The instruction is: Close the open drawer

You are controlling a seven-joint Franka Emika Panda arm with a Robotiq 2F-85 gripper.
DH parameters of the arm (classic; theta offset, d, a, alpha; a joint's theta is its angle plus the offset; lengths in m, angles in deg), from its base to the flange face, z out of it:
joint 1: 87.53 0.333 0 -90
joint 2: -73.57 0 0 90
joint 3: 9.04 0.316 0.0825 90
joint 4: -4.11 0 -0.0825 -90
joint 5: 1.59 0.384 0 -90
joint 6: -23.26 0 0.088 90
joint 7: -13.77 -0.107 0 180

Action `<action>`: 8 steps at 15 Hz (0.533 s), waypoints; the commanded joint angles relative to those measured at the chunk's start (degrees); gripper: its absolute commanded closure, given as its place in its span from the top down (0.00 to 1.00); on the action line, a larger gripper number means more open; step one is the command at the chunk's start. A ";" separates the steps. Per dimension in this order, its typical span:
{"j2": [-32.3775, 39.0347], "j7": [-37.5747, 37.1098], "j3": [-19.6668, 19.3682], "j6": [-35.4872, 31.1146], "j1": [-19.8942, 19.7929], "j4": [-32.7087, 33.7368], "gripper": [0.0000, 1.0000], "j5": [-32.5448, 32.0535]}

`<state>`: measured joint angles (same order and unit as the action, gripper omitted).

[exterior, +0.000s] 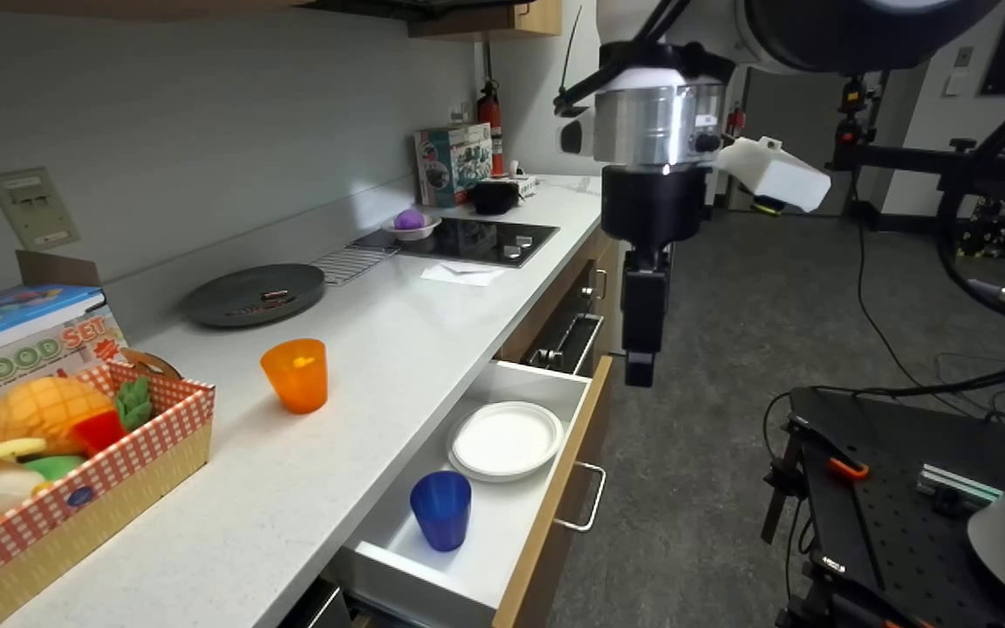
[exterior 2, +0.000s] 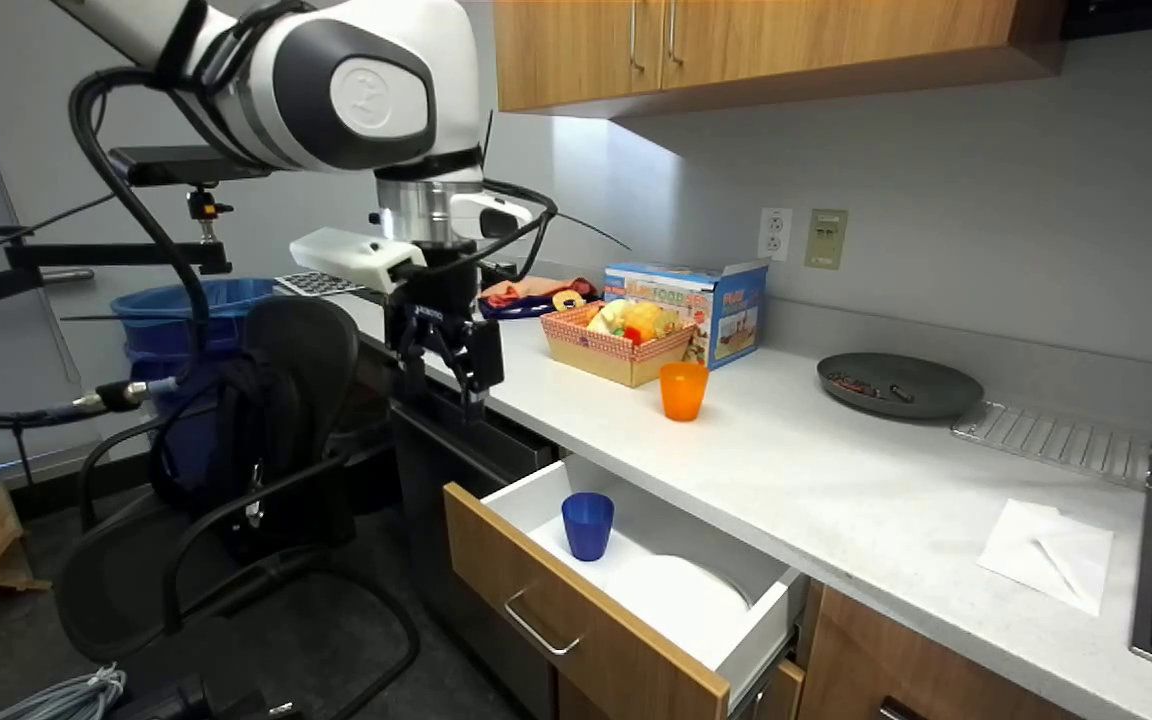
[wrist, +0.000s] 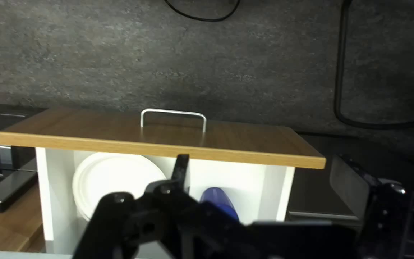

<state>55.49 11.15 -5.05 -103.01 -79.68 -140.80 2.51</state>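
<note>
The drawer is pulled open beneath the counter. Its brown front has a metal bar handle. The handle also shows in the wrist view and in an exterior view. Inside are white plates and a blue cup. My gripper hangs pointing down, higher than the drawer and apart from it; it also shows in an exterior view. In the wrist view its fingers stand wide apart with nothing between them, and they partly hide the blue cup.
The white counter runs above the drawer. It bears an orange cup, a basket of toy food, a dark pan and a cooktop. A black chair stands near the drawer's end.
</note>
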 commanded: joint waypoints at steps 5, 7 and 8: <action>4.10 0.79 -4.62 -5.69 -9.52 -3.35 1.00 -9.85; 6.20 1.27 -6.35 -9.34 -11.37 -3.61 1.00 -11.38; 7.51 1.43 -7.03 -11.30 -11.90 -3.90 1.00 -11.57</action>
<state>59.94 11.47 -10.69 -109.45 -89.52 -144.25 -7.23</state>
